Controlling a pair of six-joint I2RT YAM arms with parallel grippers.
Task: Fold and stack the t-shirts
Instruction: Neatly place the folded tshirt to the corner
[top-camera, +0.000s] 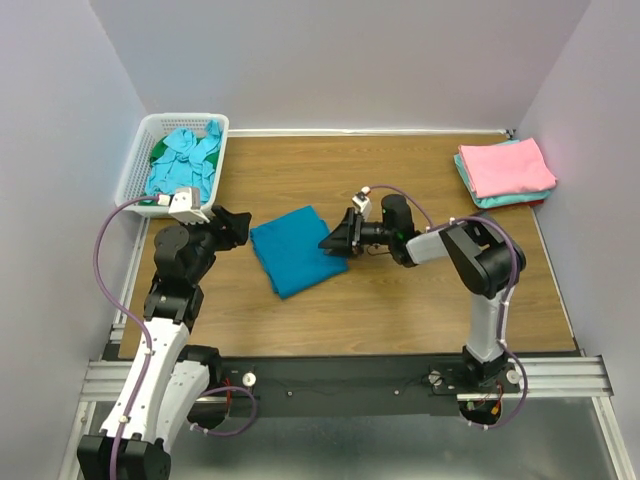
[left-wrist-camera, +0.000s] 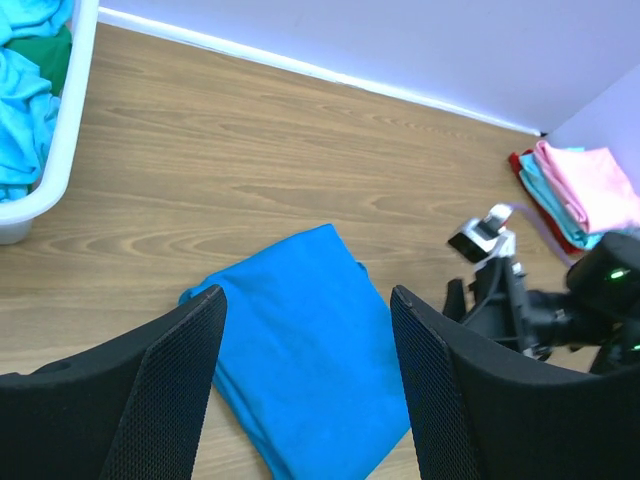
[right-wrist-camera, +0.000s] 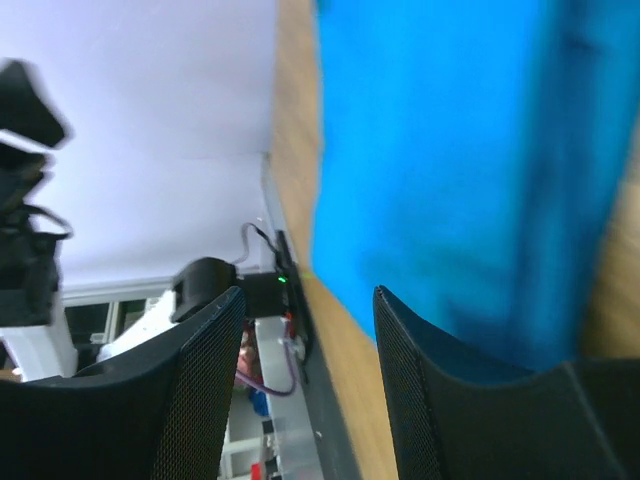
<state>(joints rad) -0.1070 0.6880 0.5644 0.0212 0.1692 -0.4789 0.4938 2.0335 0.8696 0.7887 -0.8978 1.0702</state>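
At the far left corner of the table (top-camera: 420, 300) stood a white basket (top-camera: 134, 170), holding crumpled turquoise shirts (top-camera: 190, 155) with a bit of green shirt (top-camera: 158, 152) showing at its left side. Just in front of the basket, the left claw (top-camera: 243, 228) pointed right toward the middle of the table. Its fingers (left-wrist-camera: 170, 380) were spread and nothing sat between them.

Just beside it, the deep blue shirt (top-camera: 296, 250) lay folded flat on the wood as a rough rectangle, turned at an angle, a little left of the table's middle.

At the shirt's right edge was the right claw (top-camera: 328, 243), pointing left and low over the table. Its fingers (right-wrist-camera: 200, 390) were also spread and gripped nothing; whether the tips touched the cloth could not be told.

Well apart, at the far right corner, lay a neat stack with a pink shirt (top-camera: 505, 165) on top, a pale turquoise shirt (top-camera: 490, 199) under it and a red edge (left-wrist-camera: 525, 165) at the bottom.
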